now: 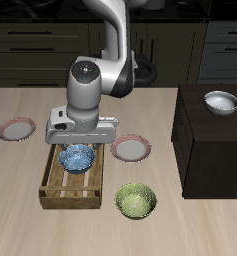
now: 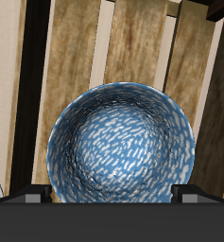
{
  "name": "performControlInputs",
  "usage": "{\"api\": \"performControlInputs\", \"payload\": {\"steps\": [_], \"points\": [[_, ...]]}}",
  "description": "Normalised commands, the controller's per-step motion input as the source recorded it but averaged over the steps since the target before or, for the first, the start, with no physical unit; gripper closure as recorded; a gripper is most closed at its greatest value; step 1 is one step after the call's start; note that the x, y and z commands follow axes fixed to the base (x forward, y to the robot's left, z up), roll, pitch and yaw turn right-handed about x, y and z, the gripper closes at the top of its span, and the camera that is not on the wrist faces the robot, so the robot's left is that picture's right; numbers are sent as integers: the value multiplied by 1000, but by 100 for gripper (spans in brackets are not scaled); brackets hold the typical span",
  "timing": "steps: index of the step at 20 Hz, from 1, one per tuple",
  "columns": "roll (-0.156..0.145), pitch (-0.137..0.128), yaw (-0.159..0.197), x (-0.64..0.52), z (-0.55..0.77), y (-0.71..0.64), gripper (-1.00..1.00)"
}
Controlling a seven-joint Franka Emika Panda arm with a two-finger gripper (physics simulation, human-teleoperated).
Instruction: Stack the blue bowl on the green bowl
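On the table (image 1: 20, 165), a red-rimmed plate (image 1: 16, 129) is seen near the far side edge, and next comes a slatted wooden tray (image 1: 73, 184) in which the blue bowl (image 1: 77, 157) is seated upright at the tray's back end, directly under the claw (image 1: 81, 143). The claw is held just above the bowl's rim (its fingertips (image 2: 30, 197) are shown in the wrist view standing apart on either side of the blue bowl (image 2: 121, 144)), so it appears spread and nothing seems to be gripped, though contact cannot be judged with certainty. Further along, a second red-rimmed plate (image 1: 132, 148) is found just beside the tray, the green bowl (image 1: 137, 200) is set nearer the table's front edge, and a white-grey bowl (image 1: 221, 102) is placed on the dark cabinet (image 1: 215, 150).
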Motion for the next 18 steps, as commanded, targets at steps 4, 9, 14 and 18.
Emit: {"api": "performControlInputs", "payload": {"steps": [4,9,14,18], "points": [[16,32,13,-82,-279,112,-100],[49,49,35,-168,-438,268,-100],[72,11,15,-172,-211,234,100],[43,-23,10,-91,54,112,100]]}}
